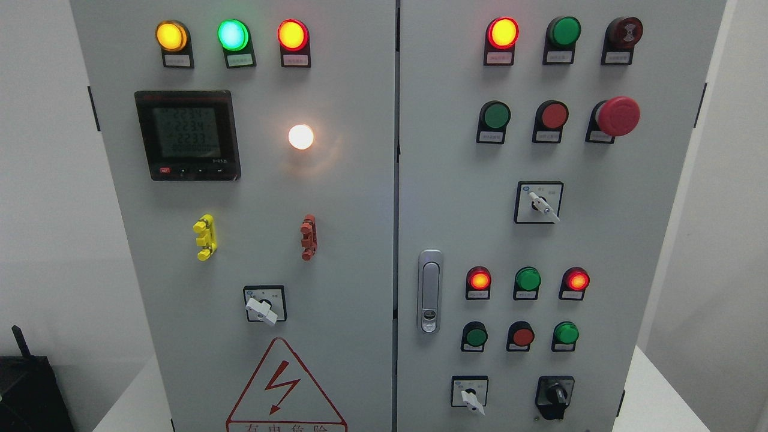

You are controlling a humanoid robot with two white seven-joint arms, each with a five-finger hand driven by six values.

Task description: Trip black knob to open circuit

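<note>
The black knob [555, 396] is a rotary switch at the bottom right of the grey cabinet's right door [612, 240]. Its pointer stands roughly vertical, tilted slightly. To its left is a white-handled selector [470, 398]. Neither of my hands nor any arm shows in the head view.
The right door carries a red mushroom button [617, 115], a second white selector [542, 206], lit red lamps [479, 279] and a silver door latch [429, 291]. The left door has a meter [187, 134], a white selector [263, 307] and a warning triangle [285, 390]. A black box [30, 390] sits lower left.
</note>
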